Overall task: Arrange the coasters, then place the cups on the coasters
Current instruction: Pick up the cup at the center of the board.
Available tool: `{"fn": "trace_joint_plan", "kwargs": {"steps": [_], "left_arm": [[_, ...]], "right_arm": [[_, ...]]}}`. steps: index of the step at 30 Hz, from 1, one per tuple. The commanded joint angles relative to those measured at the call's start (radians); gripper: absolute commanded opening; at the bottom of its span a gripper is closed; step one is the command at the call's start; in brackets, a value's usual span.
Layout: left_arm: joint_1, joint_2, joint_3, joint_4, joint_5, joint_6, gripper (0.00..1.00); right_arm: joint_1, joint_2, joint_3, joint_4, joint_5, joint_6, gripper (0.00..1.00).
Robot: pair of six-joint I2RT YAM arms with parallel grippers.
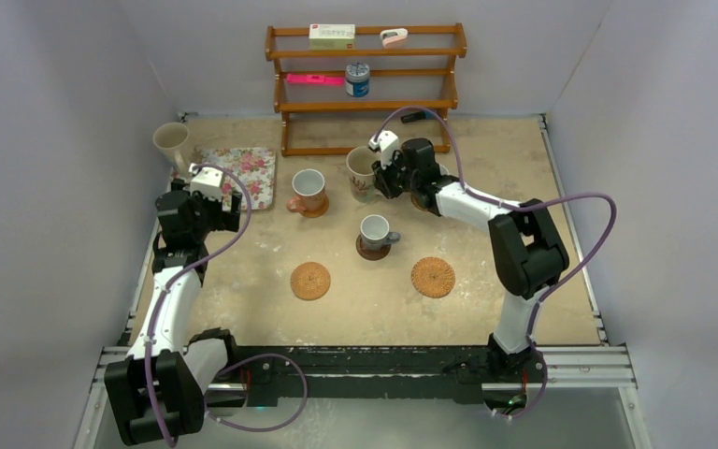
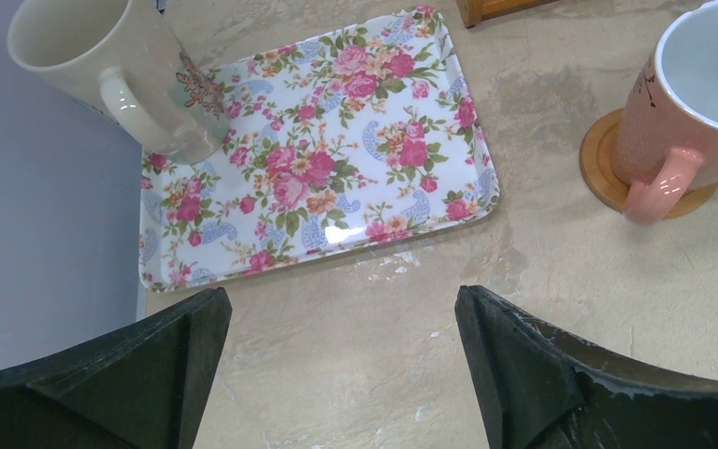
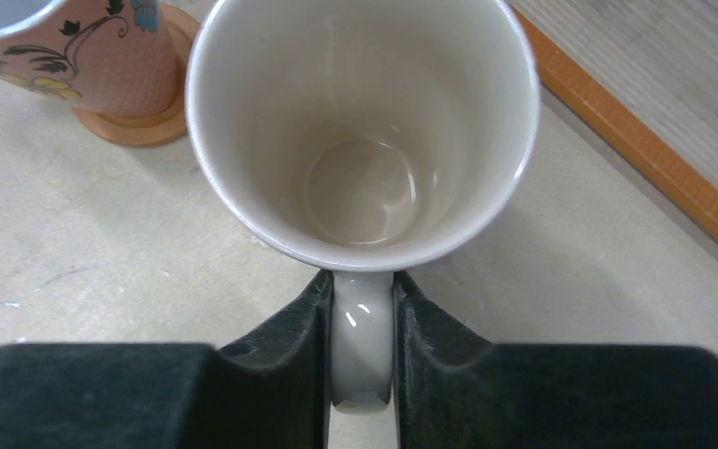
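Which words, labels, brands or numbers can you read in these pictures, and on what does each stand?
None can be read.
The white box on the rack's top shelf: red print, too small and blurred.
The blue-and-silver tin: label blurred.
The pink mug, cream mug and floral tray: patterns only, no lettering in view.

Four upright mugs (image 1: 308, 187), two on coasters (image 2: 596, 164)

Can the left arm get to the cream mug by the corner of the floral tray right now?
Probably yes. The left tool stands open short of the floral tray, and only that flat tray lies between it and the cream mug. The side wall close beside the mug may cramp the approach.
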Motion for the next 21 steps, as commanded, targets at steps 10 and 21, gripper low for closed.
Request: {"fn": "trace_joint_plan", "kwargs": {"steps": [10,21], "left_arm": [[0.005,0.004,-0.003,0.041,0.013,-0.004,0.97],[0.005,0.003,-0.005,0.042,0.006,-0.004,0.96]], "right_arm": [[0.019,-0.066,-0.059,0.117,0.024,0.011,0.00],[0.019,-0.219,-0.114,0.183,0.047,0.011,0.00]]}}
